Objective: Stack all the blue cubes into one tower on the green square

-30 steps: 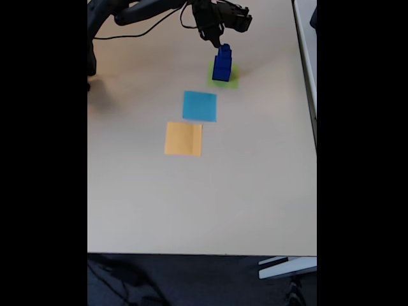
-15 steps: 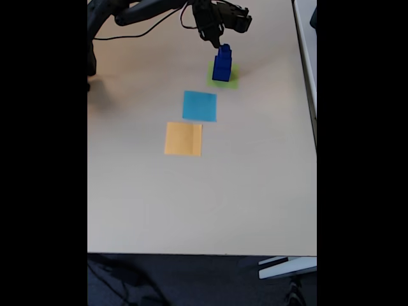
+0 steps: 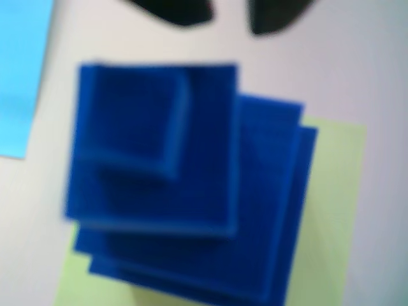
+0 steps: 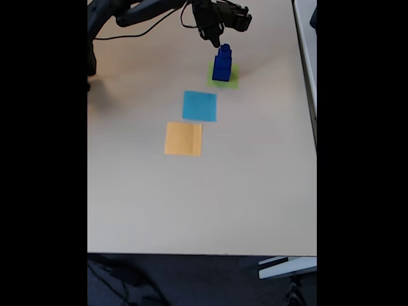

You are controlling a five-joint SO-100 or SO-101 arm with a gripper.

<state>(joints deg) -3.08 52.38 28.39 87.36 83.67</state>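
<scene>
Several dark blue cubes stand piled as a stepped tower on the green square at the far middle of the table. From above, the wrist view shows the tower with the smallest cube on top. The layers are slightly offset, and the green square shows around the base. My gripper hangs just behind and above the tower top, apart from it. In the wrist view the gripper is open, its dark fingertips at the top edge with nothing between them.
A flat light-blue square lies nearer than the tower, with its corner at the left of the wrist view. An orange square lies nearer still. A black cable trails at the far left. The table's right edge is close by.
The gripper has not moved. The tower and the paper squares have not moved.
</scene>
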